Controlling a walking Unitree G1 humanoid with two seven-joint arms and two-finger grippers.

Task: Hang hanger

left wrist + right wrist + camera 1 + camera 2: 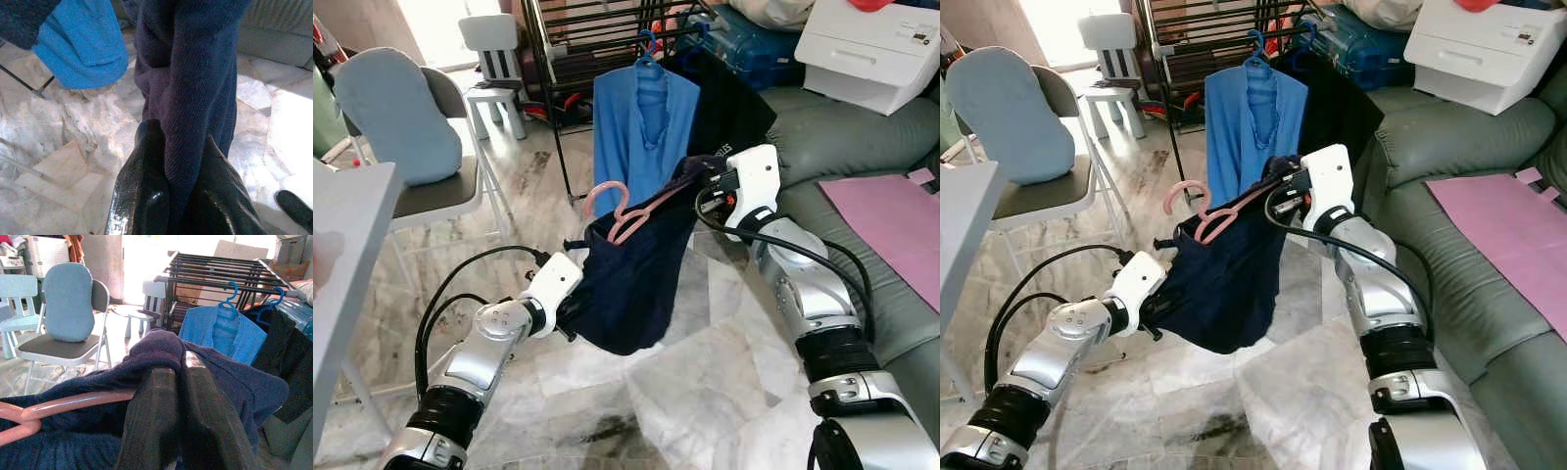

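Sagging between both grippers, navy garment (631, 284) on pink hanger (625, 215), right gripper (178, 396) and left gripper (178, 196) clamped on cloth

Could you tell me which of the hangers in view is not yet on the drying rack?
The pink hanger, carrying the navy garment between both grippers. The two blue hangers already hook onto the black rack.

Garment (636, 284) on hanger (622, 211) hung between left gripper (570, 311), below, and right gripper (697, 176), above; drying rack (607, 39) stood behind, sofa (862, 147) at right, chair (440, 157) at left.
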